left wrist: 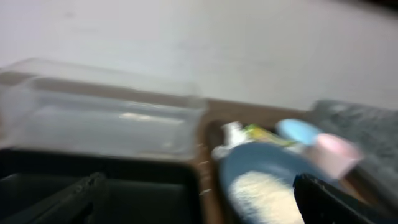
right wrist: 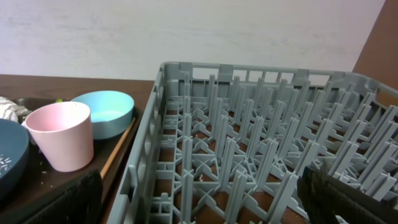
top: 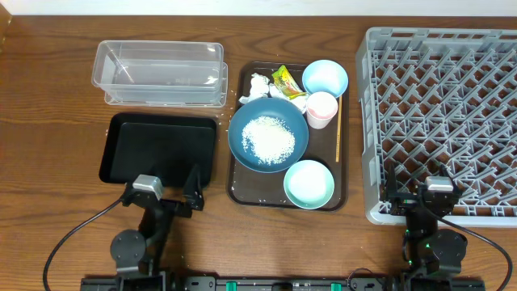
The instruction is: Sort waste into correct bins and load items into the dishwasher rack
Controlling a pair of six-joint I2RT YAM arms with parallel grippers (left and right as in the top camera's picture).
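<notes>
While both arms sit low at the near edge of the table, you have the left gripper (top: 161,192) with its dark fingers spread wide over the near rim of the shallow black tray (top: 153,149), which is a matte rectangle with rounded corners. Nothing is between those fingers. The left wrist view is blurred, so you get little detail from it.

Just behind the black tray stands the clear plastic tub (top: 160,47), thin-walled and glossy. To their right lies the brown serving tray (top: 249,191), and all the task's things are on it:

- the big dark blue round dish (top: 241,121), with a flat patch of loose white rice (top: 269,139) in its middle
- crumpled white tissues (top: 260,84) and the yellow-green printed wrapper (top: 287,81), at the far edge behind the dish
- the smooth light blue bowl (top: 325,78) in the far right corner
- the pale pink cup (top: 321,110), upright and tapered, just in front of that bowl and near the dish
- the mint-green bowl (top: 308,184) in the near right corner
- the thin wooden stick (top: 338,129), lying straight along the right rim

Your right gripper (right wrist: 199,193) also has its fingers held far apart and grips nothing. It looks over the near left corner of the grey plastic dishwasher rack (top: 444,105), a square grid full of upright pegs.
</notes>
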